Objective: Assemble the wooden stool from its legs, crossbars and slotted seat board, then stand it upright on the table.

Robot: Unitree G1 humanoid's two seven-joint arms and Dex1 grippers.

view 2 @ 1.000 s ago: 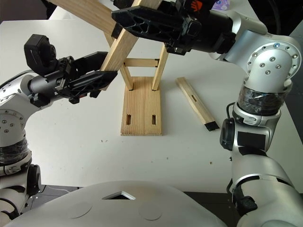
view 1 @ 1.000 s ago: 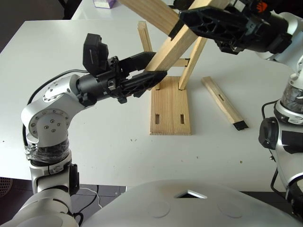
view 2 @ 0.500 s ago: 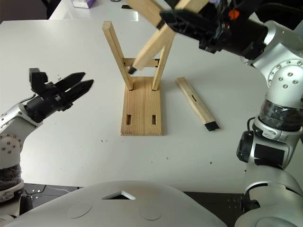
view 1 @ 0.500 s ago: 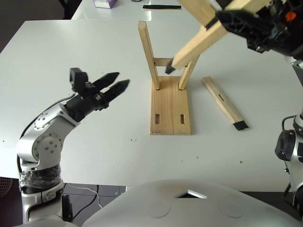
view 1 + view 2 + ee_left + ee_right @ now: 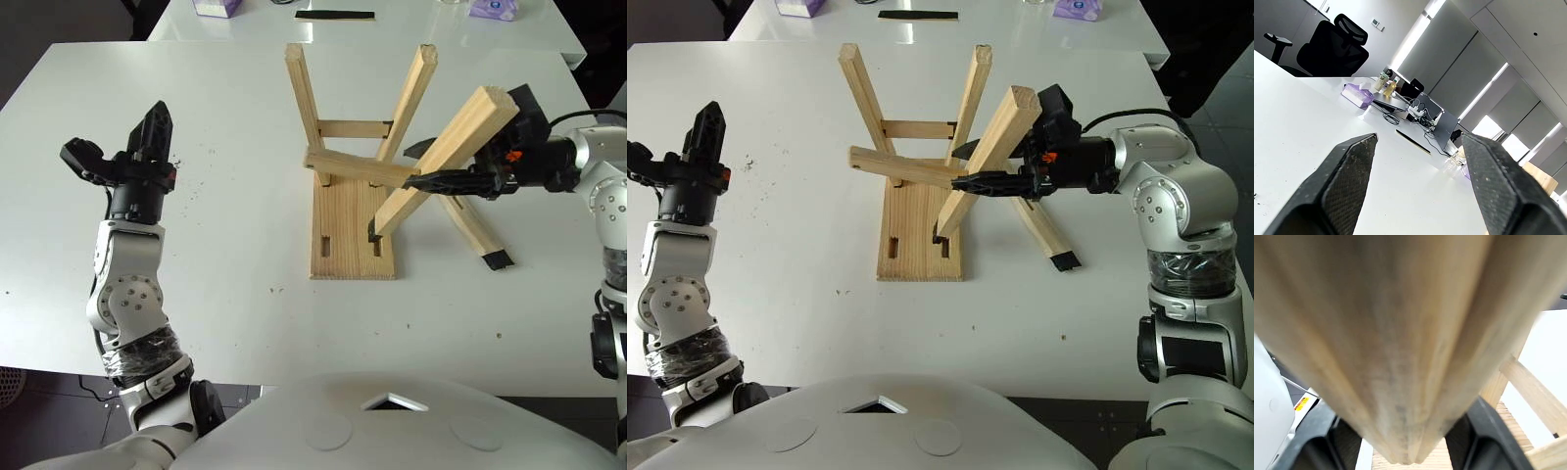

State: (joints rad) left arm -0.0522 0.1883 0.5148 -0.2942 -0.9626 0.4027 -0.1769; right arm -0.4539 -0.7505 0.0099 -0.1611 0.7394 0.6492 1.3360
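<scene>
The slotted seat board (image 5: 353, 250) lies flat mid-table. Two legs (image 5: 306, 108) stand tilted in its far slots, joined by a short crossbar (image 5: 355, 127). My right gripper (image 5: 419, 164) is shut on a third leg (image 5: 446, 142), held at a slant with its lower end (image 5: 375, 233) just above the near right slot. A crossbar (image 5: 353, 168) sticks out leftward from this held leg. The held wood (image 5: 1400, 333) sits between black fingers (image 5: 1322, 435). A loose leg (image 5: 480, 240) lies on the table right of the board. My left gripper (image 5: 155, 127) is open, raised at the left, well away from the stool.
A second table behind carries a black strip (image 5: 335, 15) and two purple boxes (image 5: 217, 7). Bare white table (image 5: 216, 245) stretches between the left arm and the board. An office chair (image 5: 1332, 46) stands far off.
The right arm has swung down and right, bringing the held leg's lower end to the near right slot. The left arm has pulled back left and turned its open gripper upward.
</scene>
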